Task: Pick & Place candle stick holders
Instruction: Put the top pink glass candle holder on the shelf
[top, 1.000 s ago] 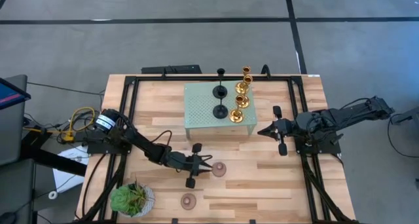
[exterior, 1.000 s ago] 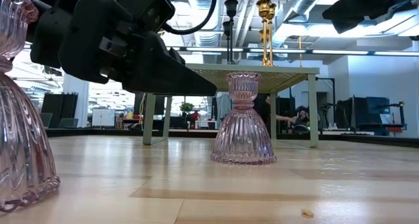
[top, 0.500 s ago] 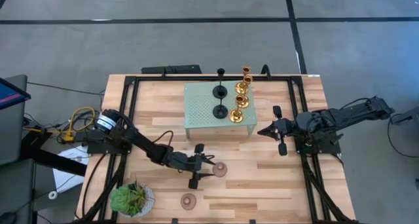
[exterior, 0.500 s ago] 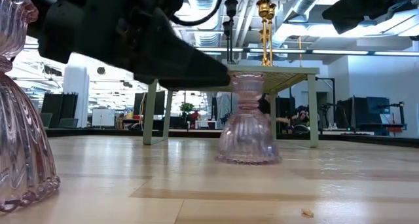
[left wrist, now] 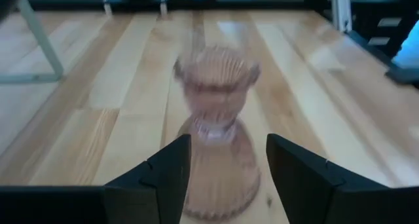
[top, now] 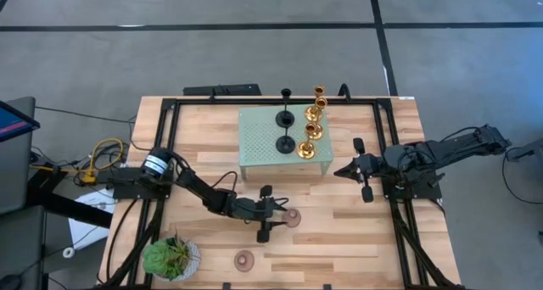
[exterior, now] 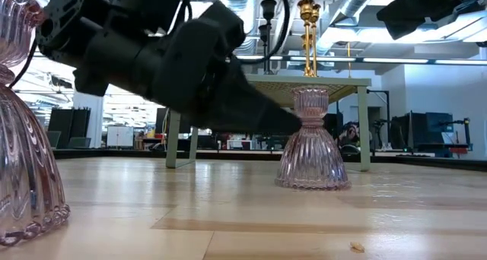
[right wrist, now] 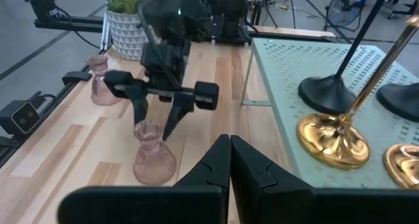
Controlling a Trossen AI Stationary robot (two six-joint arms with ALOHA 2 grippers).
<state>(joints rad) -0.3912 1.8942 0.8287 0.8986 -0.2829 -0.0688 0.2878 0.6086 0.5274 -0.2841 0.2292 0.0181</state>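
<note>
A dull pink ribbed candle stick holder stands upright on its round base on the wooden table, near the middle front. My left gripper is open, and its fingers stand on either side of the holder. This also shows in the right wrist view. A second pink holder stands near the front edge. Two black holders and three gold holders stand on the pale green platform. My right gripper is shut and empty, right of the platform. My left gripper reaches level from the table's left, its open fingers on either side of the pink holder's narrow neck. The holder stands upright on the table. I cannot tell which finger touches it.
A potted green plant stands at the front left corner. The platform's legs stand just behind the left gripper. Black frame rails run along the table's left and right sides. Bare wood lies between the pink holder and the right arm.
My left gripper has gone toward the table's right edge, staying low and open. The pink holder between its fingers has slid along the table to the right with it and stays upright. The right arm has kept still.
</note>
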